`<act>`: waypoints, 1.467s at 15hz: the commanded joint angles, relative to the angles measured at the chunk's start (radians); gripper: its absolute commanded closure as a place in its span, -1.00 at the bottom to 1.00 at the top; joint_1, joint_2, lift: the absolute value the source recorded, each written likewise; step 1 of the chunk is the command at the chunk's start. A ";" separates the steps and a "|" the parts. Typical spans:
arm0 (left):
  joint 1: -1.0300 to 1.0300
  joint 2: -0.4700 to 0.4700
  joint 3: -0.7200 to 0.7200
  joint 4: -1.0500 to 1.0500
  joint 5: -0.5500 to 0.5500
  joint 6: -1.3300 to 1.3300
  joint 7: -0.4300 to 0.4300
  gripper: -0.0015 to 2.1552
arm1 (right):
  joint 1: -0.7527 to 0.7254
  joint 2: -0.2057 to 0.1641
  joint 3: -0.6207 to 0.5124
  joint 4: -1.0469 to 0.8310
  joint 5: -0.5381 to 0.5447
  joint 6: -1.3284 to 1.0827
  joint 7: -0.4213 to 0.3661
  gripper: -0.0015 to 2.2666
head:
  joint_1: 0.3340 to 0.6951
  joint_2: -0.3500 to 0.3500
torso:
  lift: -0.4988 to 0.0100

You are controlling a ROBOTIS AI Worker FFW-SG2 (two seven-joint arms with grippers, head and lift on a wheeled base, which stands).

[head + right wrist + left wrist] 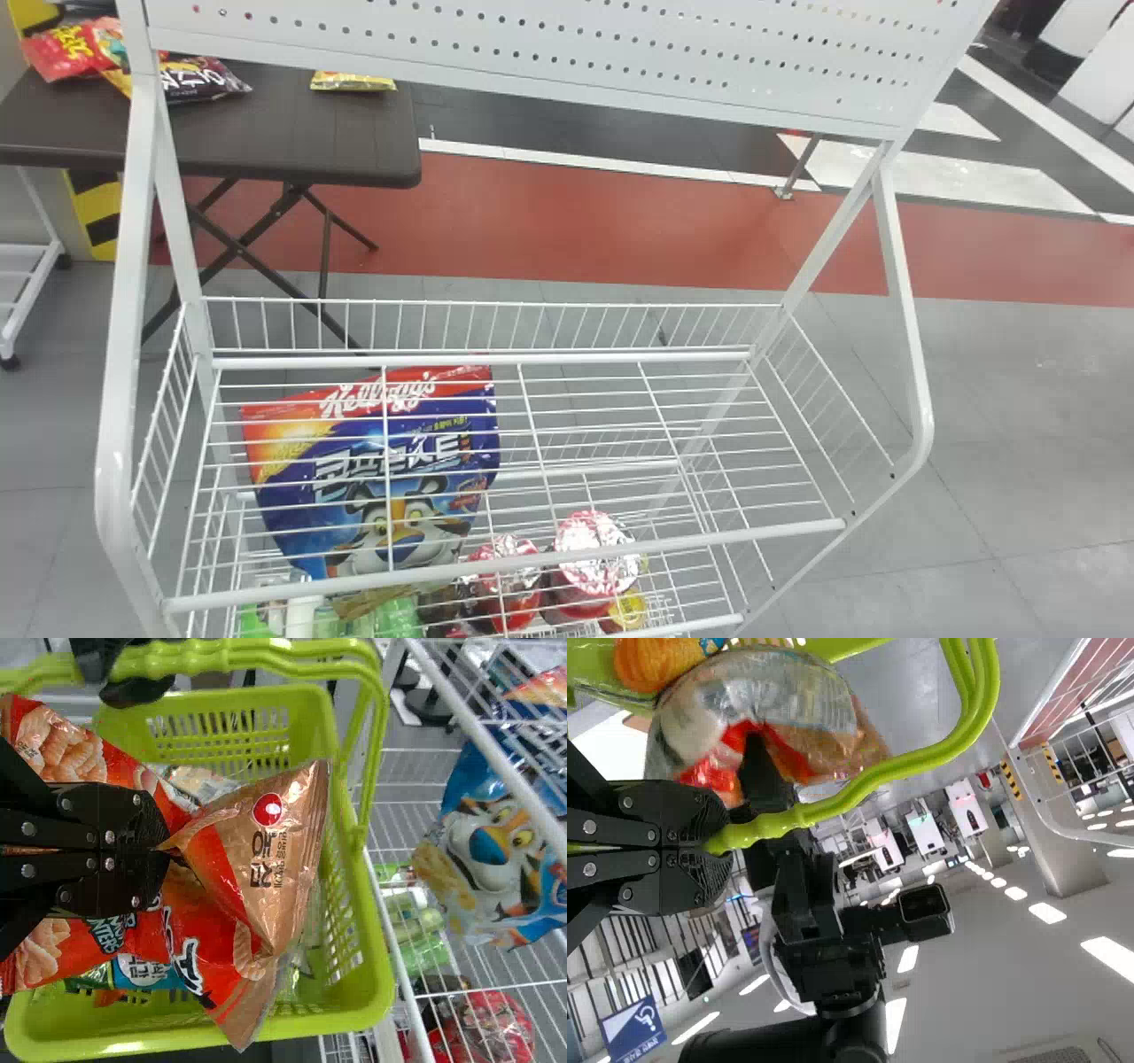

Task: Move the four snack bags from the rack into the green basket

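The white metal-and-wire rack stands before a dark folding desk. Beside the rack is the green plastic basket, its slim handle gripped by the closed left end effector. A blue cereal pouch is on the rack. Over the basket, a shiny orange-and-copper plastic snack bag is pinched in the nearly closed right end effector.

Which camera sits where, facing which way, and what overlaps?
Head view: robot's head, looking forward and down at the rack.
Left wrist view: left wrist, looking across the room; left hand on the green handle, right arm beyond.
Right wrist view: right wrist, looking down into the green basket; right hand pinching a snack bag.
Shared: blue cereal bag, head and right wrist views.
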 commanded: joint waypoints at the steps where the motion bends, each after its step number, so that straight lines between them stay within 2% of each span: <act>1: 0.002 0.001 0.000 -0.002 0.000 -0.001 0.001 0.36 | -0.001 -0.006 0.023 0.023 0.032 -0.097 -0.019 0.69 | 1.00 -1.00 | 0.96; 2: 0.003 0.001 0.001 -0.002 0.000 -0.004 0.001 0.36 | -0.003 -0.012 0.022 0.035 0.032 -0.134 -0.016 -0.08 | 1.00 -1.00 | 0.96; 3: 0.005 0.000 0.000 -0.003 0.000 -0.004 0.001 0.36 | -0.004 -0.014 0.023 0.043 0.038 -0.168 0.002 -1.00 | 1.00 -1.00 | 0.96; 6: 0.003 0.000 0.000 -0.003 -0.002 -0.001 0.001 0.36 | -0.003 -0.015 0.020 0.045 0.032 -0.198 0.088 -0.96 | 1.00 -1.00 | 0.96; 10: 0.005 0.000 0.000 -0.003 -0.002 -0.004 0.001 0.36 | 0.011 -0.011 0.015 -0.017 0.030 -0.198 0.124 -0.95 | 1.00 -1.00 | 0.96; 12: 0.005 0.000 0.000 -0.003 -0.002 -0.004 0.001 0.36 | 0.031 -0.003 0.011 -0.044 0.032 -0.355 0.124 -0.95 | 1.00 -1.00 | 0.96; 14: 0.005 0.001 0.000 -0.003 -0.002 -0.004 0.001 0.36 | 0.045 0.014 0.012 -0.044 0.038 -0.634 0.113 -0.95 | 1.00 -1.00 | 0.96; 17: 0.005 0.001 -0.002 -0.003 -0.002 -0.004 0.003 0.36 | 0.060 0.038 0.066 -0.030 0.072 -1.033 0.016 -0.95 | 1.00 -1.00 | 0.96; 20: 0.006 0.001 -0.002 -0.005 -0.003 -0.004 0.003 0.36 | 0.080 0.038 0.183 0.048 0.190 -1.521 -0.105 -0.95 | 1.00 -1.00 | 0.96; 21: 0.008 0.001 -0.002 -0.005 -0.003 -0.007 0.004 0.36 | 0.083 0.038 0.218 0.078 0.234 -1.616 -0.157 -0.95 | 1.00 -1.00 | 0.96; 22: 0.011 0.004 -0.002 -0.007 -0.003 -0.013 0.006 0.36 | 0.082 0.038 0.230 0.094 0.236 -1.610 -0.188 -0.95 | 1.00 -1.00 | 0.96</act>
